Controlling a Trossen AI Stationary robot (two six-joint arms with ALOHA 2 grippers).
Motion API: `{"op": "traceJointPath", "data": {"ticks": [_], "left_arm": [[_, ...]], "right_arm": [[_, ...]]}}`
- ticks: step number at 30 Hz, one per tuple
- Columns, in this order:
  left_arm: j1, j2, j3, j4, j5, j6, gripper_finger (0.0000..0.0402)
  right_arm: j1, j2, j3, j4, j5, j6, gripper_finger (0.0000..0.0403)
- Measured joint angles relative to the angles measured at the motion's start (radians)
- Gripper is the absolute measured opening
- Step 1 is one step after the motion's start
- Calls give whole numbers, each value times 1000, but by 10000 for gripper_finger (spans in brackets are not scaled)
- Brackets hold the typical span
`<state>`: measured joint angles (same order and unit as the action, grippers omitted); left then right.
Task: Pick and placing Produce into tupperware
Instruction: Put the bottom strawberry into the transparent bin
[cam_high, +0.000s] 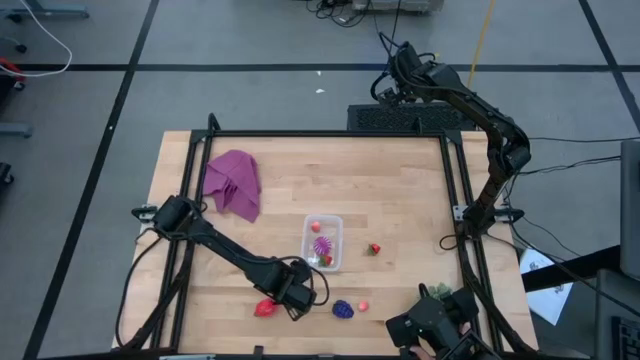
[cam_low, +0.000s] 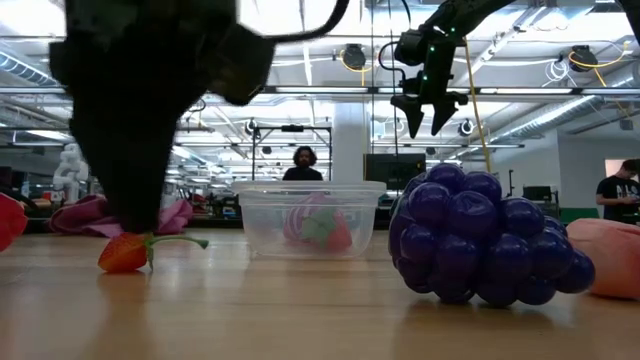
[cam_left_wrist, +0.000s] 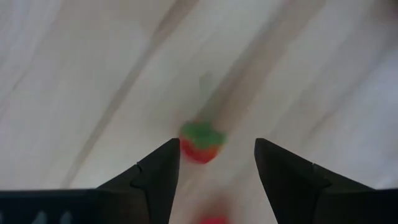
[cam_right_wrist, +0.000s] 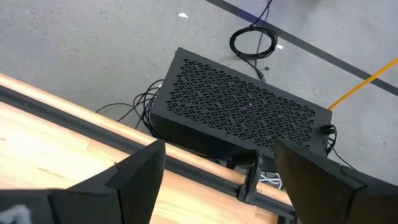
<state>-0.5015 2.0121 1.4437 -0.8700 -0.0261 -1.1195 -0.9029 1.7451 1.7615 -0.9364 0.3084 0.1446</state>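
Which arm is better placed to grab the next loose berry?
Left. The left gripper hangs open right over a small red berry near the tub; the right gripper is parked beyond the table's far edge.

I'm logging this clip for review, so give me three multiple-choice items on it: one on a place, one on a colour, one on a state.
1. Where is the cloth?
A. far-left part of the table
B. inside the tub
C. under the right arm

2. What colour is the grape cluster?
A. yellow
B. dark purple
C. white

3. How does the left claw stand?
A. shut on the tub
B. open over a strawberry
C. gripping the cloth

Answers: 1 A, the high view shows it there. 2 B, the low view shows it close. 3 B, the strawberry lies beyond its parted fingers.
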Motion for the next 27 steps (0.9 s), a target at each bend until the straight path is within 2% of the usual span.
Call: {"op": "traceJointPath", "data": {"ticks": [6, 27], "left_arm": [[1, 49, 0, -1, 36, 11, 214], [4, 50, 0, -3, 23, 11, 211]], "right_arm": [[4, 0, 0, 0, 0, 0, 293], [15, 0, 0, 2, 0, 0, 293]]}}
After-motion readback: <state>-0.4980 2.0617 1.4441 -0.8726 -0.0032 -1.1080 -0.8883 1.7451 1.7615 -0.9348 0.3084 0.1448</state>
